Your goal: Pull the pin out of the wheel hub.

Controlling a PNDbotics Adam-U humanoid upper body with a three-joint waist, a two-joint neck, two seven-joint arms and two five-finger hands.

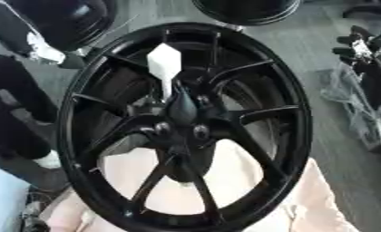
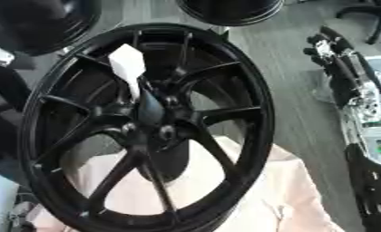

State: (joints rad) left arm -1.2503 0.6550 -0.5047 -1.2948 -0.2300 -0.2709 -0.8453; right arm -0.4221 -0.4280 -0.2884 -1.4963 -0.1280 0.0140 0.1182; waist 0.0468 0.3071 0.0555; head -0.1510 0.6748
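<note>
The right eye view shows the right arm's silver joints and a green-marked panel that the left eye view cuts off; the right hand (image 2: 330, 45) hangs at the upper right, fingers pointing up, whether curled I cannot tell; well to its left stands the black wheel hub (image 1: 186, 129), a white-headed pin (image 1: 165, 63) stuck near its centre; a pale cloth (image 1: 225, 181) lies beneath.

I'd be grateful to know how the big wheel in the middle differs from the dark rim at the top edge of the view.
The big wheel shows whole, spokes and hub; the dark rim at the top is cut off by the view's edge. The big wheel rests on a pale cloth; the top rim is over grey floor. A white piece sticks from the big wheel's hub; the top rim shows none. Both are black and round.
</note>
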